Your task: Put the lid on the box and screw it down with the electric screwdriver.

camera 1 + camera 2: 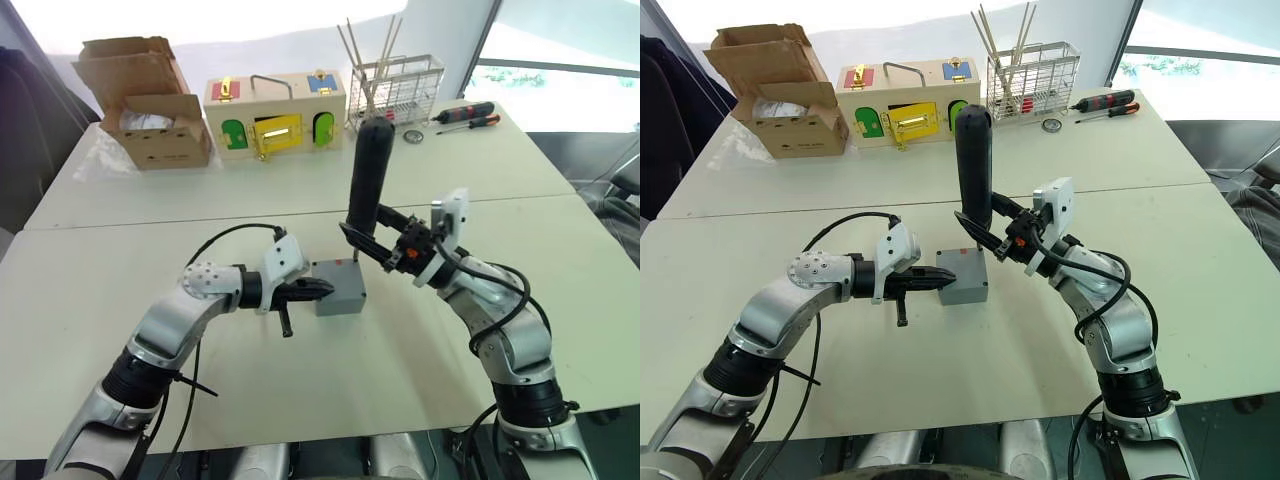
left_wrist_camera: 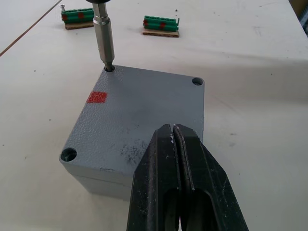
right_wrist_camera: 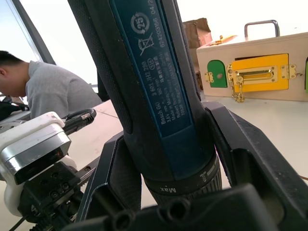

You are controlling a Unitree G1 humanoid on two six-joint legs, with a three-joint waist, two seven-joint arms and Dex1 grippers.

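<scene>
lid (image 2: 139, 113) already seated on box (image 1: 340, 296), mid bench (image 1: 300, 400). left end effector (image 2: 174, 144) pinched shut, pressing lid's near edge. right end effector (image 1: 378, 247) clamped round electric screwdriver (image 1: 366, 175), bit in far corner hole. remaining corners probably still to do.

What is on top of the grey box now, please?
The lid covers the box. The electric screwdriver bit stands in one corner hole, and the shut left gripper presses on the lid. The box's inside is hidden.
</scene>
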